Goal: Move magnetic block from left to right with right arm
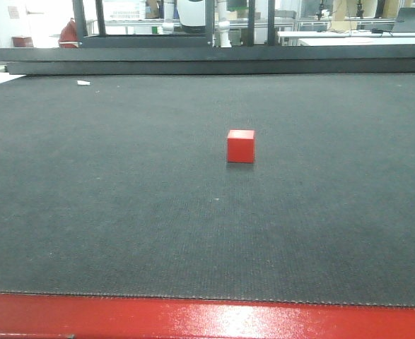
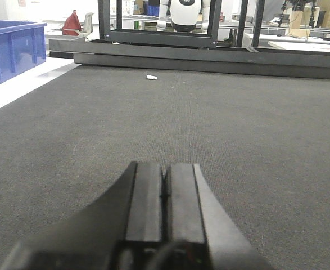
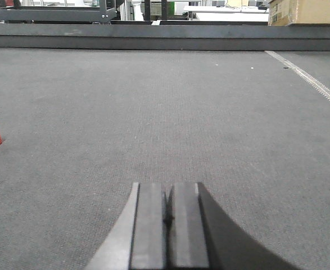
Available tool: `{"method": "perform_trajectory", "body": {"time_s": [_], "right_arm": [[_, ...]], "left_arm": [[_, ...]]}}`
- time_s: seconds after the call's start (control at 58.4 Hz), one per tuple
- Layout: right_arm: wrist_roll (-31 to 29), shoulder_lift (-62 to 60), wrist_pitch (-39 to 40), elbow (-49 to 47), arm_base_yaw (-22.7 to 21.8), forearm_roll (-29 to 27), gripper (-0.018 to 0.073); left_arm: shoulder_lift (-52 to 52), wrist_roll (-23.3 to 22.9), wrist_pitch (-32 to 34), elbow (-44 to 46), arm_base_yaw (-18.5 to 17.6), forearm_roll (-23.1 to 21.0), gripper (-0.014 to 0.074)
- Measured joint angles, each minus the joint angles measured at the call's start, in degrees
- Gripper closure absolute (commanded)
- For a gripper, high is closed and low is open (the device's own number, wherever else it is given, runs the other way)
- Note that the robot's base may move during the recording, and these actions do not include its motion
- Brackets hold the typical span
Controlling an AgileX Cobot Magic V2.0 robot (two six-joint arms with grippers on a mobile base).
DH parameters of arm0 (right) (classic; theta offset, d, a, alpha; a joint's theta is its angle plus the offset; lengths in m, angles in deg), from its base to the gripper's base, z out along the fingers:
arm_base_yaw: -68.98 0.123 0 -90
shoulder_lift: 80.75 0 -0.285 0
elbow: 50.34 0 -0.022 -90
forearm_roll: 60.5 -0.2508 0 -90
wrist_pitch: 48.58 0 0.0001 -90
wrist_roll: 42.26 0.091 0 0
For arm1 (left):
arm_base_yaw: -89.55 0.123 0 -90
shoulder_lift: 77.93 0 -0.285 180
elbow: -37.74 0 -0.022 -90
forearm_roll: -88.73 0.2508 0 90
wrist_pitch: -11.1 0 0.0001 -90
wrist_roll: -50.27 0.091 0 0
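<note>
Block (image 1: 240, 145) sits loose mid tabletop (image 1: 87, 212). Your right gripper (image 3: 166, 191) pinched closed, empty, block off to its left. Left gripper (image 2: 165, 171) closed too, nothing in it. Reckon whole grab-and-carry not yet begun.

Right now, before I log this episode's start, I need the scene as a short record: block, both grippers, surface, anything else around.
block: red cube, flat on the mat, nothing touching it
mat: dark grey, red front edge
left gripper: shut, empty, above the mat
right gripper: shut, empty; block at the left edge of its view
white scrap: on the mat, far back left
blue bin: off the mat, to the left
task state: block not yet grasped
</note>
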Motion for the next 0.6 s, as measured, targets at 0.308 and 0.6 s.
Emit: {"method": "perform_trajectory", "body": {"time_s": [0.308,0.6], "right_arm": [[0.00,0.00,0.00,0.00,0.00,0.00,0.0491],[0.00,0.00,0.00,0.00,0.00,0.00,0.0491]], "left_arm": [[0.00,0.00,0.00,0.00,0.00,0.00,0.0722],[0.00,0.00,0.00,0.00,0.00,0.00,0.0722]]}}
